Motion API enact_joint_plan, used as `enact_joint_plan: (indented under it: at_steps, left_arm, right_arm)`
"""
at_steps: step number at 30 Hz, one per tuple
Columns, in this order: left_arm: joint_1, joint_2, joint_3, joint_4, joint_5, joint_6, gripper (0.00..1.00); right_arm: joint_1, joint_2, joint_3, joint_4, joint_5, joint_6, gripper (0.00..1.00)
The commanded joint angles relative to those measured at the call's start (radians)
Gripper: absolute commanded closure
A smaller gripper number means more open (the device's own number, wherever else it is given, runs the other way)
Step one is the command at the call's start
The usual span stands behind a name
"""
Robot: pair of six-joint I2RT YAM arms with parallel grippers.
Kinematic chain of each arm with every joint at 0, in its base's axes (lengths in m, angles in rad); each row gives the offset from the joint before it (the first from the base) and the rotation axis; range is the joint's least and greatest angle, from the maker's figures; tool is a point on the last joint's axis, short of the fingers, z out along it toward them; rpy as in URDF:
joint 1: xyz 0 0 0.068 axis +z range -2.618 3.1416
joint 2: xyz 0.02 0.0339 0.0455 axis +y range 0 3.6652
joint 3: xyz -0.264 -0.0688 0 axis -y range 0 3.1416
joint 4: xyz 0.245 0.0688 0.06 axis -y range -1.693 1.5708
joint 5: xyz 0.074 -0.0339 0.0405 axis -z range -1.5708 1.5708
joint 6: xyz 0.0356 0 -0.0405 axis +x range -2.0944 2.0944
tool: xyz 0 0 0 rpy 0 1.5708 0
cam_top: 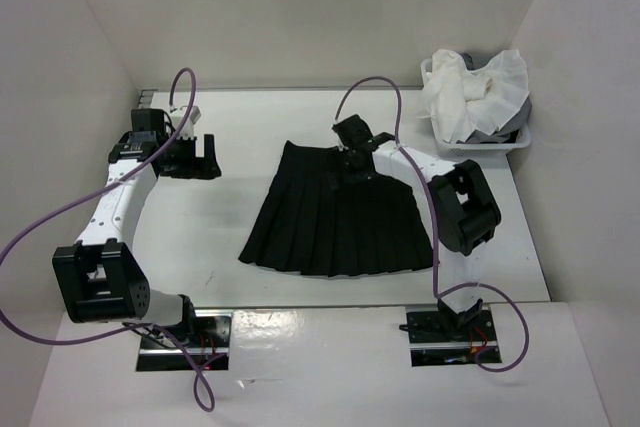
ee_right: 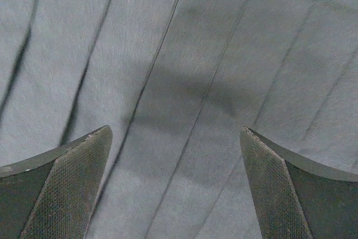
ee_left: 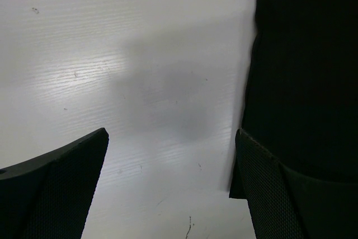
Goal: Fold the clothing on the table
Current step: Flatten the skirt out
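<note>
The clothing, a black pleated skirt (cam_top: pixel 335 217), lies flat on the white table (cam_top: pixel 225 237), narrow waistband at the far side and wide hem toward the arms. My right gripper (cam_top: pixel 350 162) hovers over the skirt's upper part, just below the waistband. In the right wrist view it (ee_right: pixel 176 129) is open, with only pleated fabric (ee_right: pixel 184 54) showing between the fingers. My left gripper (cam_top: pixel 195 157) is open over bare table (ee_left: pixel 140 54), left of the skirt. A black edge (ee_left: pixel 307 54), apparently the skirt's side, shows beyond its right finger (ee_left: pixel 268 194).
A small white basket (cam_top: pixel 487 151) stands at the far right corner, heaped with white and grey cloths (cam_top: pixel 470 87). White walls close in the left, back and right sides. Purple cables loop from both arms.
</note>
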Motion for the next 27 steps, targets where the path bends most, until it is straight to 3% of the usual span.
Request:
enact_joint_plan:
  at_steps: [1,10,27]
  left_arm:
    - [0.005,0.005,-0.002,0.022,-0.017,-0.005,0.00]
    - [0.005,0.005,-0.002,0.022,-0.017,-0.005,0.00]
    - [0.005,0.005,-0.002,0.022,-0.007,-0.005,0.00]
  right_arm:
    - [-0.001,0.013,0.082,0.040,0.074,0.082,0.01]
    - [-0.001,0.067,0.131,0.052,0.153,0.141,0.01]
    - [-0.001,0.145,0.137,0.034,0.092,0.119,0.01]
